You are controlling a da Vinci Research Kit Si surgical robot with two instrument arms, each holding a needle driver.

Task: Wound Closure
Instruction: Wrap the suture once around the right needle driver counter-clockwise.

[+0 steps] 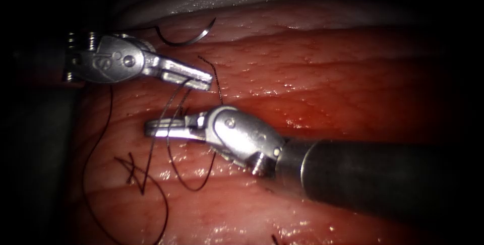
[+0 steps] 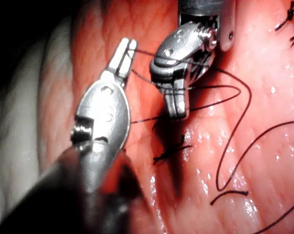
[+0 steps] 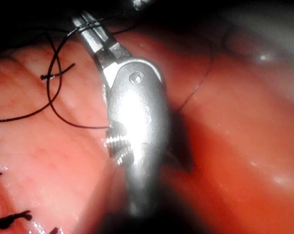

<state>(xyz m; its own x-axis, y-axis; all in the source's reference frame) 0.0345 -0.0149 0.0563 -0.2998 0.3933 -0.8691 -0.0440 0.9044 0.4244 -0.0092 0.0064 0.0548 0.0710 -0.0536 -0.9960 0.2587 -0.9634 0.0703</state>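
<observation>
My left tool [image 1: 204, 79] reaches in from the upper left, its jaws shut on the thread [image 1: 196, 189] near their tips; it also appears in its own wrist view [image 2: 123, 51]. My right tool [image 1: 151, 129] points left just below it. Its jaws are shut, with thread loops wrapped around them [image 2: 178, 109] [image 3: 86, 24]; I see nothing pinched between them. The curved needle [image 1: 184, 42] lies free on the tissue [image 1: 327, 73] at its far edge, above the left tool, held by neither tool and not in the tissue.
A tied stitch with cut ends [image 1: 135, 172] sits below and to the left of the right tool. A long strand of thread curves down the left side of the tissue. A loose thread end [image 1: 218, 86] runs between the two tools. White material borders the tissue's far edge.
</observation>
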